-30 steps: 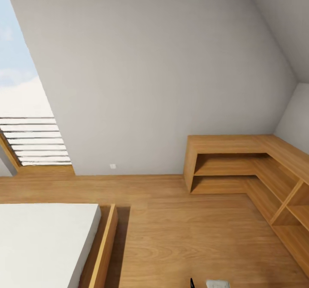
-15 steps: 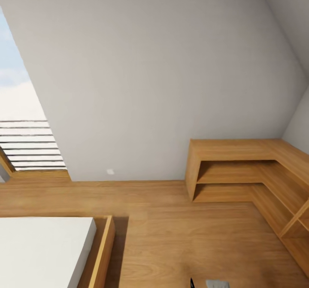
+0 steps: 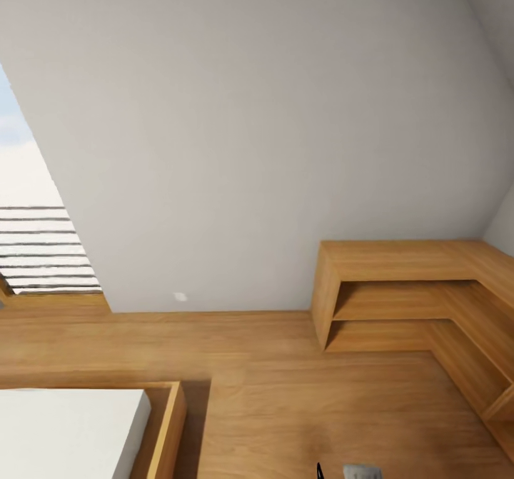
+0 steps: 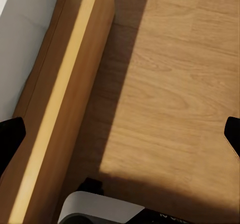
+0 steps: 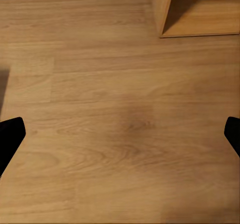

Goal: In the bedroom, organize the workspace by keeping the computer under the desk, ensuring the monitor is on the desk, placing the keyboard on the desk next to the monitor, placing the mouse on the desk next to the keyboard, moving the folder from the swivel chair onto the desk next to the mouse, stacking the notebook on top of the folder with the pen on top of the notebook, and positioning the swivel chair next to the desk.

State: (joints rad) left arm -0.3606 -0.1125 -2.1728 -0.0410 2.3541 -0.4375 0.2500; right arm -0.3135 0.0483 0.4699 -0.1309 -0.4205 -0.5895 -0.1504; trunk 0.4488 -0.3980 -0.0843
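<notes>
- Left gripper point(image 4: 120, 129): spread wide, nothing between the fingers; black fingertips point(image 4: 10, 136) at both side edges of the left wrist frame.
- Below it: light wood floor point(image 4: 175, 83) through centre and right of frame, wooden bed frame point(image 4: 65, 108) running diagonally along the left, white mattress point(image 4: 20, 38) at upper left. White-and-black bit of robot body point(image 4: 100, 209) at bottom centre.
- Right gripper point(image 5: 120, 131): also fully spread, holding nothing; dark tips at left and right edges, bare floor between.
- Corner of the low wooden shelf unit point(image 5: 195, 8) at upper right of the right wrist frame.
- Head frame: sloped white wall point(image 3: 271, 122) across most of the frame, skylight point(image 3: 28, 236) with slats at left edge, L-shaped shelf unit point(image 3: 414, 286) at right, bed corner at lower left.
- Small white wall socket point(image 3: 180, 296) low on the wall, centre-left.
- Bedroom in sight, but desk, chair, computer, folder etc. nowhere to be located from here.
</notes>
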